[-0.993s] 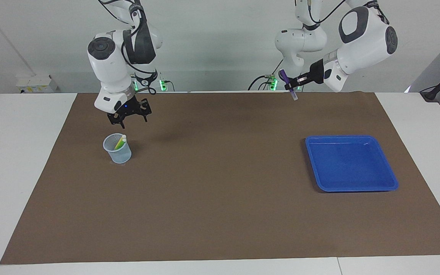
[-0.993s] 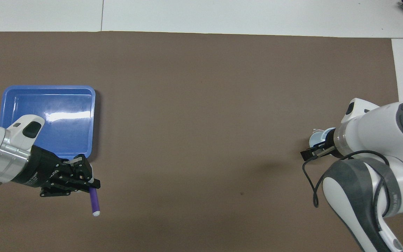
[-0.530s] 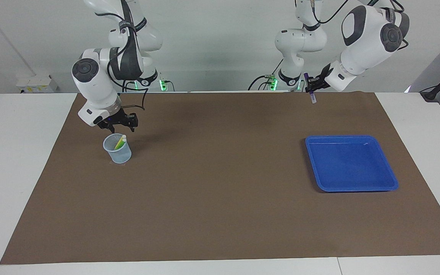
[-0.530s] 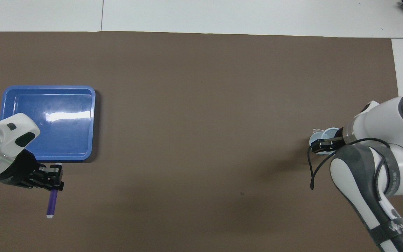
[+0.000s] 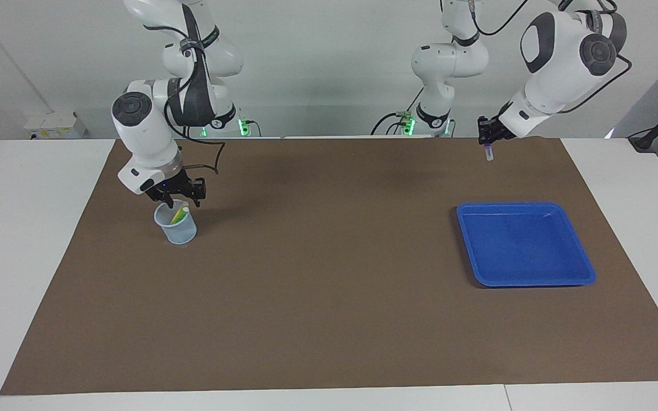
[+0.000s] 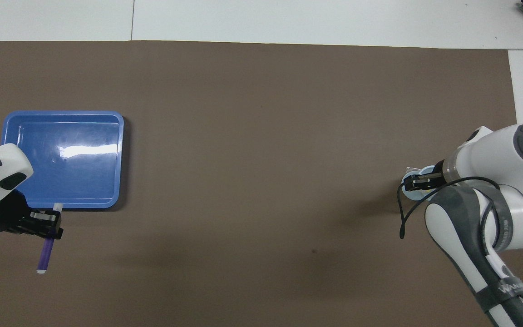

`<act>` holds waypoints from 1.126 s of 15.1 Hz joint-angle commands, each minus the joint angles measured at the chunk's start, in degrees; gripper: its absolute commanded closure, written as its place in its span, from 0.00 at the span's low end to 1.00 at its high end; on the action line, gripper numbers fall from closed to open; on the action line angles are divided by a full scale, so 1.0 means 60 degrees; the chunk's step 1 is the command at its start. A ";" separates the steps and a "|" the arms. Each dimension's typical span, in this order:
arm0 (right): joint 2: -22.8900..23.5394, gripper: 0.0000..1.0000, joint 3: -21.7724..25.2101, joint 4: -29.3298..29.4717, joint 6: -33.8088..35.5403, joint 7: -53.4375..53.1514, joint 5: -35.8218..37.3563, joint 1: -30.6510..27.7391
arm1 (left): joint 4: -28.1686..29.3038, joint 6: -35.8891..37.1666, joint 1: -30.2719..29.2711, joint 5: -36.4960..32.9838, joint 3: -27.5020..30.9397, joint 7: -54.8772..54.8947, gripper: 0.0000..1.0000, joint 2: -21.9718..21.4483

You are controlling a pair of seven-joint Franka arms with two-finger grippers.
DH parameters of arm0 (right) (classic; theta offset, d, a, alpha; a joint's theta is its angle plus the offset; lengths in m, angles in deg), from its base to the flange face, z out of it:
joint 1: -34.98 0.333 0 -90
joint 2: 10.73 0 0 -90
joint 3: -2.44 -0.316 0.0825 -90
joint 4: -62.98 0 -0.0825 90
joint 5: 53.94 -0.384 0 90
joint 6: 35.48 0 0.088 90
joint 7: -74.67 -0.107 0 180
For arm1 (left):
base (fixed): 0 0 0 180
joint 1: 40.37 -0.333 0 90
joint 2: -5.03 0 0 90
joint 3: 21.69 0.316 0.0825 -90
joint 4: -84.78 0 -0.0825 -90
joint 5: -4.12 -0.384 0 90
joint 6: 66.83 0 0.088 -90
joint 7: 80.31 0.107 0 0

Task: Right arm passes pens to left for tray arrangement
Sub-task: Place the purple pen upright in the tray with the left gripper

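1. The left gripper [image 6: 46,225] was clamped shut on the purple pen [image 6: 44,254], held up in the air over the brown mat [image 5: 329,297] just beside the edge of the blue tray [image 5: 583,268] that lies nearer the robots. The pen was gripped near one end, so most of its barrel stuck out free, which would let it be laid flat in the tray.
2. The tray held no pens, so by my judgement the arranging had not begun.
3. The right gripper [image 5: 176,197] hung directly over the pale mesh cup [image 5: 176,228], well apart from the tray toward the right arm's end of the table. Its fingers were open, not holding anything; whether they were closing, I could not tell.
4. One yellow-green pen [image 5: 177,214] leaned in that cup with its pale tip upward, so a descending gripper could probably pinch it from above.
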 commanded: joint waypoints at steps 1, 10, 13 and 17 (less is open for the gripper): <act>0.0221 0.33 -0.0063 -0.0032 -0.0459 0.0178 0.0191 -0.0154 | 0.0276 -0.0852 -0.0263 -0.0187 -0.0075 0.0256 1.00 0.0330; 0.0222 0.56 -0.0063 -0.0032 -0.0403 0.0222 0.0249 -0.0154 | 0.0423 -0.3679 -0.0382 -0.0466 -0.0090 0.0227 1.00 0.2101; 0.0222 0.61 -0.0063 -0.0046 -0.0300 0.0237 0.0249 -0.0198 | 0.0350 -0.4427 -0.0309 -0.0466 -0.0090 0.0227 1.00 0.2775; 0.0163 0.78 -0.0063 -0.0091 -0.0124 0.0747 0.0249 -0.0358 | 0.0190 -0.5336 -0.0279 -0.0466 -0.0090 0.0213 1.00 0.3653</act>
